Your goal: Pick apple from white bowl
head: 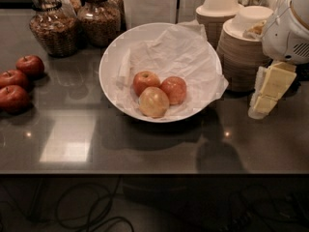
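Note:
The wide white bowl (111,57), lined with crumpled white paper, stands in the middle of the dark counter. Three apples lie together in it. Two are red-orange: one at the left (146,81) and one at the right (174,89), touching each other. A paler yellowish-pink apple (154,102) lies in front of them. My gripper (267,92) hangs at the right, pointing down and to the left, beside the bowl's right rim and above the counter. It is clear of the bowl and holds nothing.
Three small dark red apples (17,79) lie at the left edge. Two glass jars (53,25) stand at the back left. Stacks of beige disposable bowls (241,47) stand just behind my gripper. The counter's front edge (145,173) runs across below.

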Tool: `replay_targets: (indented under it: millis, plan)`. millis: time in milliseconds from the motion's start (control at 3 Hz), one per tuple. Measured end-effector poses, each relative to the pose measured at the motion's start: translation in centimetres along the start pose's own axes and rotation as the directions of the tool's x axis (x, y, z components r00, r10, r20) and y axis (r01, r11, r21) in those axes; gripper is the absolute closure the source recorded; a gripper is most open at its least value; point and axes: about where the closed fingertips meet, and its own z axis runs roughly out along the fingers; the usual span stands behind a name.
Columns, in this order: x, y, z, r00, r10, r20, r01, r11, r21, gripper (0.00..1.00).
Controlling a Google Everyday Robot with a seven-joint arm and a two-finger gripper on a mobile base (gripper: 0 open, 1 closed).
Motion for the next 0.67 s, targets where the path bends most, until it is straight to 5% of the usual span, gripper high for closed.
replay_targets:
  millis: [667]
  plan:
    - [-5.2,-2.0,2.8,0.992,-0.082,0.093,0.084,0.9964,-0.013,0.0]
